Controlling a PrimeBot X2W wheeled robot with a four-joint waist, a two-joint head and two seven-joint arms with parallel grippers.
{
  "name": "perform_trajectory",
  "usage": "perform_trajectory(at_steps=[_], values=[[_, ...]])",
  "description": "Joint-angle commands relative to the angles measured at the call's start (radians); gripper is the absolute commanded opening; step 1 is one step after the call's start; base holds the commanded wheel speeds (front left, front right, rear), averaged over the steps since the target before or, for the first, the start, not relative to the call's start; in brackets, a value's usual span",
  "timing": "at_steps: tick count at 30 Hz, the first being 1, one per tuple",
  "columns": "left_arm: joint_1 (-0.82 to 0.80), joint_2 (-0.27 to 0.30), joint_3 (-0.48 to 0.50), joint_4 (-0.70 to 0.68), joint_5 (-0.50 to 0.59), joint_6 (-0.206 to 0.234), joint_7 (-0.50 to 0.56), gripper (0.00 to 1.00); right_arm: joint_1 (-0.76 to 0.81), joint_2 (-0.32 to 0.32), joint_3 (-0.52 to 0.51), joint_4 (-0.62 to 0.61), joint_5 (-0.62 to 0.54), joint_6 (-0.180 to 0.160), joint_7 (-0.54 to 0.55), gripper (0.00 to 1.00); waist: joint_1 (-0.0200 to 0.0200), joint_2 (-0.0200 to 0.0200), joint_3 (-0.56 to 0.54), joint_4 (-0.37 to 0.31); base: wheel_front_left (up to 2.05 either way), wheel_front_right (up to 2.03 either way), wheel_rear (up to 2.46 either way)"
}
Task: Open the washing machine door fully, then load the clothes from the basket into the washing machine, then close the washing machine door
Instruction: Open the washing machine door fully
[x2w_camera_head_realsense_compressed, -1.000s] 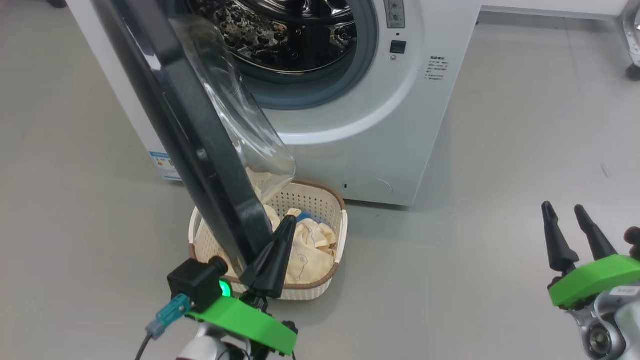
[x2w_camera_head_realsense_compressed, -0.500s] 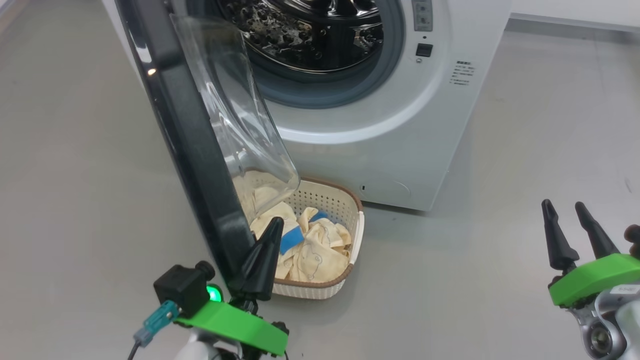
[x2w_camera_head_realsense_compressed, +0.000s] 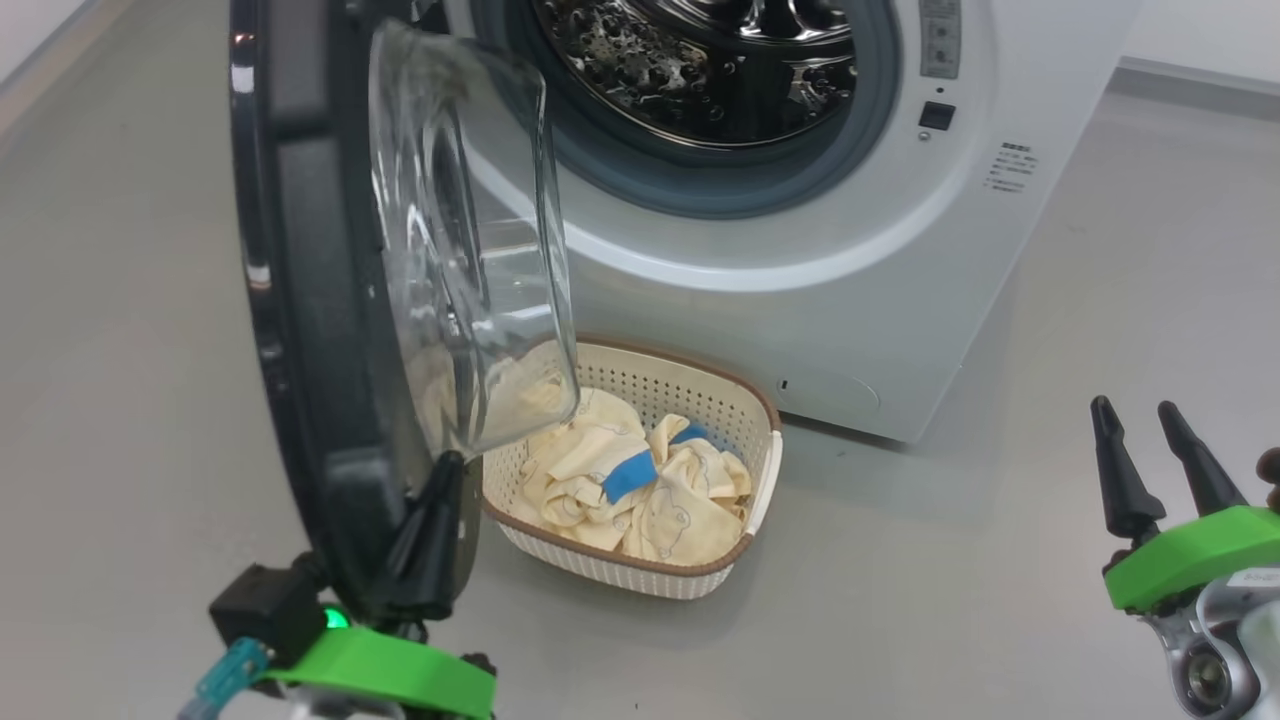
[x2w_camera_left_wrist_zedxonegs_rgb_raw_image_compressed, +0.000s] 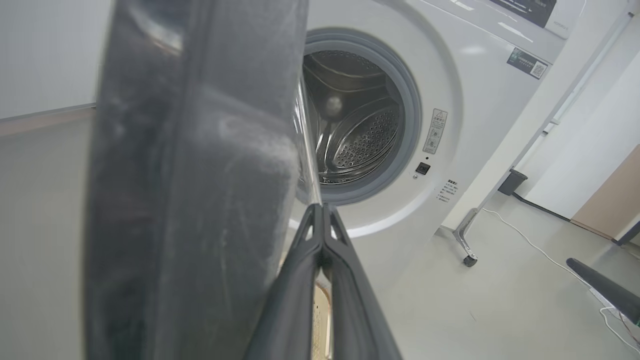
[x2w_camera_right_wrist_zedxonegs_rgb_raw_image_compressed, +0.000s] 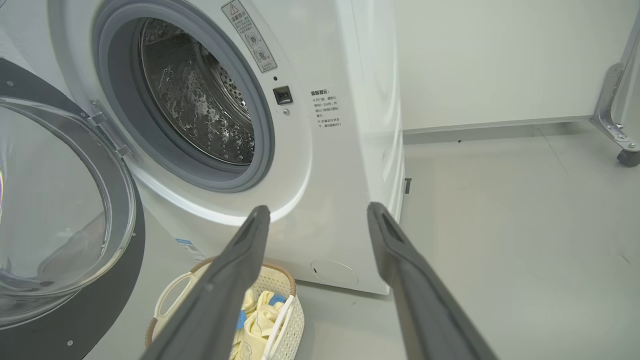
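Door (x2w_camera_head_realsense_compressed: 300, 250) against closed left jaws

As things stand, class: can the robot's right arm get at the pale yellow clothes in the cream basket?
Probably yes. The open right pincer faces only grey floor before the cream perforated basket, where the pale yellow clothes lie uncovered; the black-rimmed glass door overhangs just its left end.
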Motion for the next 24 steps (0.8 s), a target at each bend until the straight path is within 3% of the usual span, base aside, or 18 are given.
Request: perform_trajectory(at_steps=[1,11,24], values=[[-0.026,0.035,0.080,-0.032,-0.010,0.023,-0.010,0.00,-0.011,-0.030,0.011,-0.030,-0.009,0.000,-0.014,1.00,0.0000,0.0000,0.000,0.015,0.00,0.00,0.00],[-0.049,0.096,0.182,-0.002,-0.007,0.071,-0.032,0.00,-0.014,-0.035,0.018,-0.026,-0.007,0.000,-0.014,1.00,0.0000,0.0000,0.006,0.047,0.00,0.00,0.00],[-0.161,0.164,0.289,0.122,-0.010,0.088,-0.063,0.00,-0.029,-0.058,0.024,-0.035,-0.012,0.000,-0.014,1.00,0.0000,0.0000,0.057,0.076,0.00,0.00,0.00]])
